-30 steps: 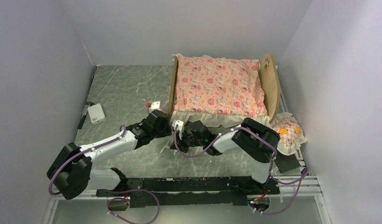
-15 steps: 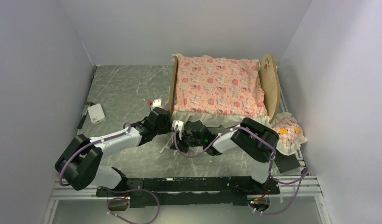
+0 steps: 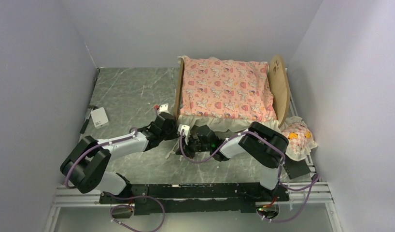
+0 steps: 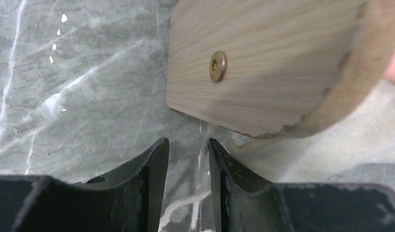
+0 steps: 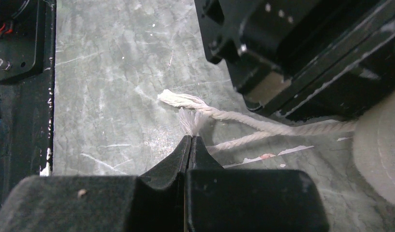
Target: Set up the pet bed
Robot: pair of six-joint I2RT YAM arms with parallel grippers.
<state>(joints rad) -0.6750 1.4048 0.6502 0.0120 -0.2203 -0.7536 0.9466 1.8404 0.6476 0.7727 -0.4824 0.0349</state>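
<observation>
The small light-wood pet bed frame with the paw-print headboard [image 3: 279,87] stands at about 1 o'clock on the grey marbled bench [image 3: 123,92]. The pink cartoon-print mattress [image 3: 224,89] lies in it. I am working at its 7 o'clock corner.

My right jaws are pressed together on only the frayed tip of a white twisted cotton cord [image 5: 234,116]. With so little caught, I judge that any pull could strip it free.

My left jaws are part-spread just below the footboard's corner, with cord lying in the gap and nothing pinched. If they shut off-line they could miss it or catch the cream ruffle instead. A nudge there could also shove the light frame. Both sets of jaws are crowded close together and might knock each other.

Counted:
- one bed frame
- one mattress
- one frilled pillow [image 3: 297,135], off the bed at 4 o'clock
- one small white box [image 3: 99,117], at 9 o'clock
- two cord strands; I cannot tell whether they are one cord
</observation>
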